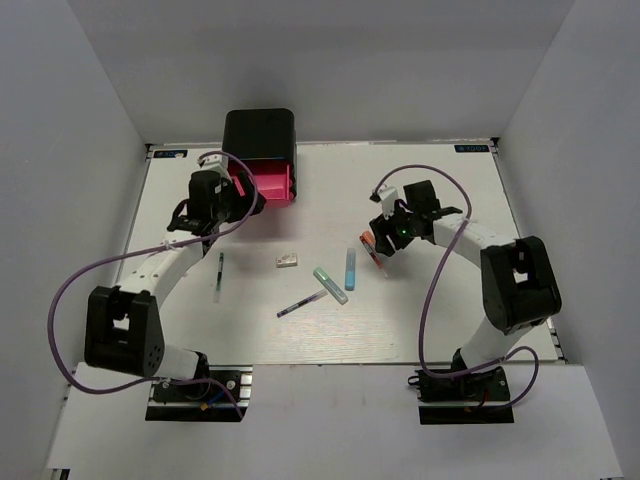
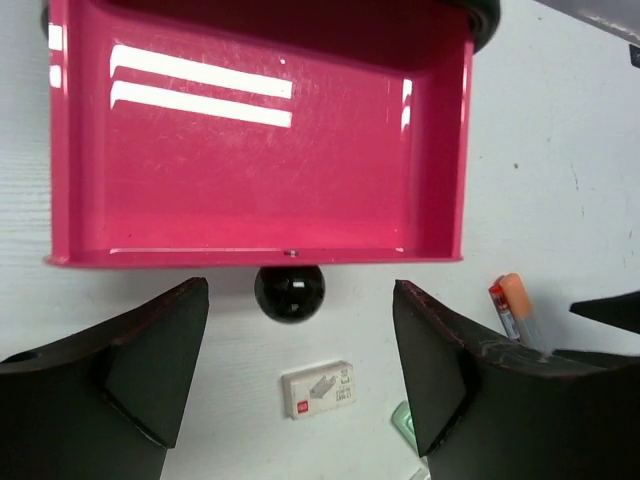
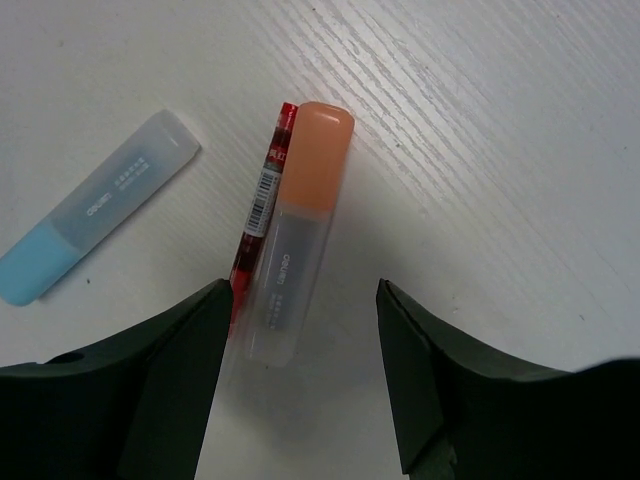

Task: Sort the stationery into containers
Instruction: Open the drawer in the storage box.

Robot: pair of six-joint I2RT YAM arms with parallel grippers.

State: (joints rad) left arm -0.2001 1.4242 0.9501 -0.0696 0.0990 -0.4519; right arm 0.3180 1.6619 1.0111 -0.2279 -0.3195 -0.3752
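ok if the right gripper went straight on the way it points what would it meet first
Probably the orange-capped marker, framed between the open fingers of the right gripper, a red pen alongside. How far off is unclear.

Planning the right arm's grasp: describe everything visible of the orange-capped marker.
The orange-capped marker is stubby with rounded ends: an opaque orange cap and a longer frosted, translucent plastic barrel bearing small dark print. It lies flat on the white table, cap pointing away from the right gripper, whose open fingers flank its barrel end without visibly touching it. A thin red pen lies along one long side, seemingly touching it.
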